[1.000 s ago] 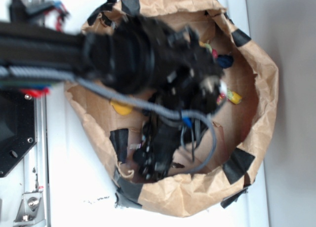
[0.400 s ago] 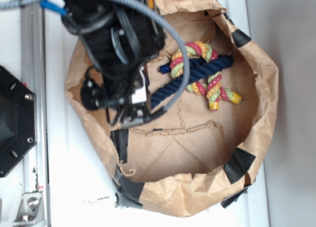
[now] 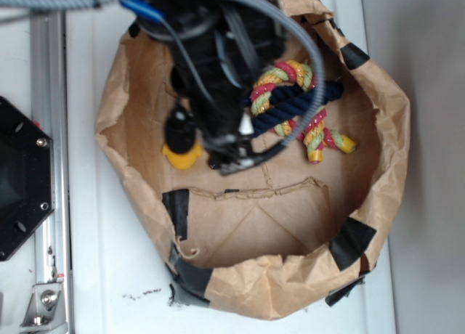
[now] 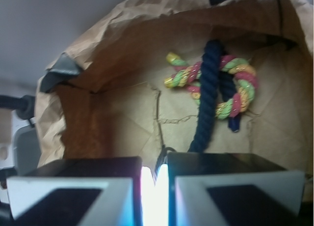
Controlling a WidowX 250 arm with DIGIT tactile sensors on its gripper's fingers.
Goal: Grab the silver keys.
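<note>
My gripper (image 3: 234,157) hangs over the upper middle of the brown paper bag (image 3: 389,174), beside the ropes. In the wrist view the gripper (image 4: 157,163) is shut to a narrow slit, and a thin dark metal loop (image 4: 164,151) sticks out from between the jaws. It looks like part of the silver keys. The rest of the keys is hidden by the fingers (image 4: 93,172), and no keys lie on the bag floor in either view.
A navy rope (image 3: 301,103) lies knotted with a multicoloured rope (image 3: 314,136) at the bag's upper right; both the navy rope (image 4: 208,98) and the multicoloured rope (image 4: 238,88) show ahead of the jaws. A yellow duck (image 3: 182,155) sits left of the gripper. A metal rail (image 3: 47,203) runs along the left.
The arm rose from low in the bag, swung to the upper left, then shifted right over the upper middle. The duck, covered 0.4 s ago, shows again.
</note>
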